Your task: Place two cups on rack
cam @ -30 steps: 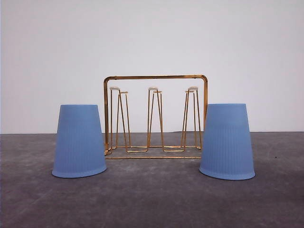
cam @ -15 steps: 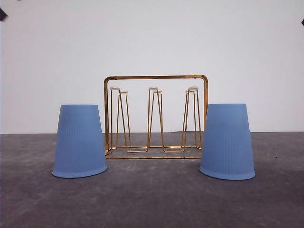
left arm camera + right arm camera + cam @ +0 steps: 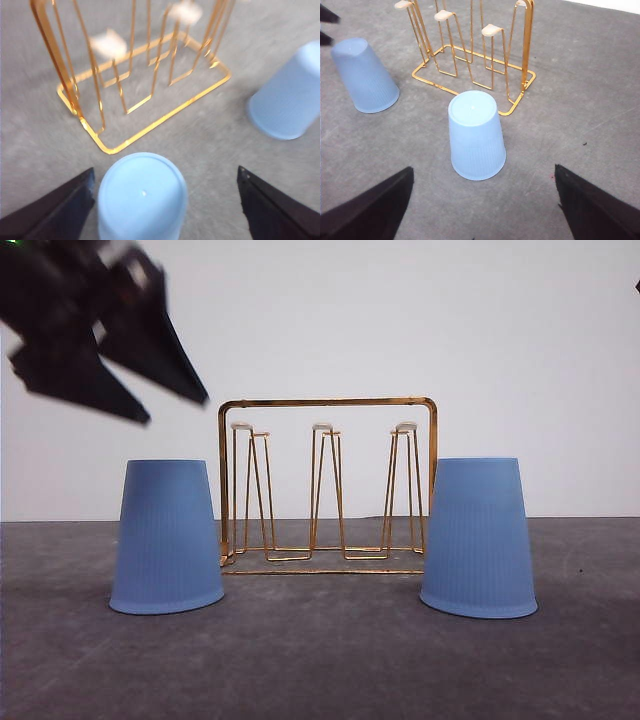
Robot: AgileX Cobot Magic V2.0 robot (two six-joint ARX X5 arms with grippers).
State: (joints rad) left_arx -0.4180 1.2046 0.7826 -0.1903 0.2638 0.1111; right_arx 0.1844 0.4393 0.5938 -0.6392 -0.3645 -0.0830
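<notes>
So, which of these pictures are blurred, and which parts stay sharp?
Front view: the left gripper is smeared by motion at the upper left, while the rack and both cups are sharp. Left wrist view: the whole picture is soft, with the rack's white tips smeared most. Right wrist view: crisp, the ribbing on the near cup is readable.

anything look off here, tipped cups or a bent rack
Nothing stands out. Both cups, the left cup and the right cup, stand upside down on the table, one either side of the rack, apart from it. The rack stands upright, its prongs bare and looking straight.
</notes>
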